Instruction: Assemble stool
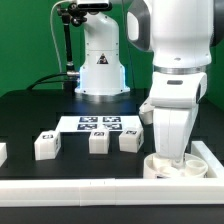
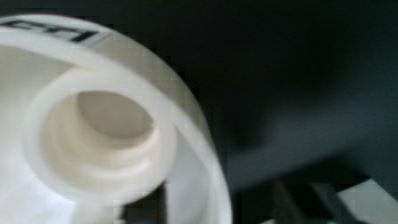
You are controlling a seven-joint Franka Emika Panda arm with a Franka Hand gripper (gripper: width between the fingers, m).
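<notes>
White seat disc (image 1: 160, 167), close beneath end effector (image 1: 172, 150), contact unclear

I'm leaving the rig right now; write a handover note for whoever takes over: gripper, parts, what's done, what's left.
Gripper: down at the seat disc; the frames do not show whether it is open or shut.
Seat disc: in the corner of the white border rails, at the exterior view's right; the wrist view shows one leg hole empty.
Leg blocks: three loose on the table by the marker board.
Done: seat set in the corner.
Left: fit the legs; none is attached yet.
</notes>
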